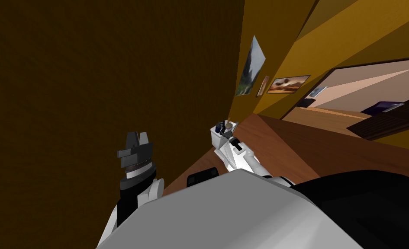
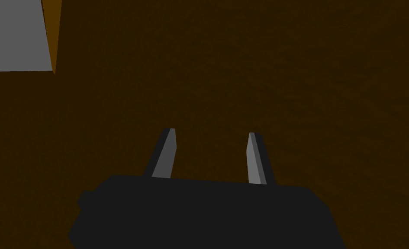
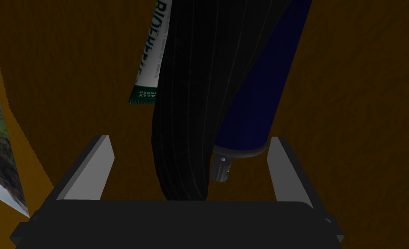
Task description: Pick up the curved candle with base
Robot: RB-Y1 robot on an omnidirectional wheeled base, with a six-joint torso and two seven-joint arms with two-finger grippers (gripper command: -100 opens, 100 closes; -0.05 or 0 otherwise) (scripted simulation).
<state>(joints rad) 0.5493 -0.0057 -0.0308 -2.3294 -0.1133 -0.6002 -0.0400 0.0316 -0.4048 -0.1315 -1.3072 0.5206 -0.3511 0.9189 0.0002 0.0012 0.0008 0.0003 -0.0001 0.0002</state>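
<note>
Right gripper (image 3: 189, 139) open around black ribbed curved candle (image 3: 190, 86), smooth blue cylinder (image 3: 259, 99) touching it; left gripper (image 2: 211, 132) open.

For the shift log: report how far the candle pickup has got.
Done: the right end effector is at the top of the white toilet's tank. In hand: its fingers stand open around a black ribbed curved object, probably the candle, and a dark blue tube beside it. To do: closing, lifting. The left end effector hangs open, idle.
</note>
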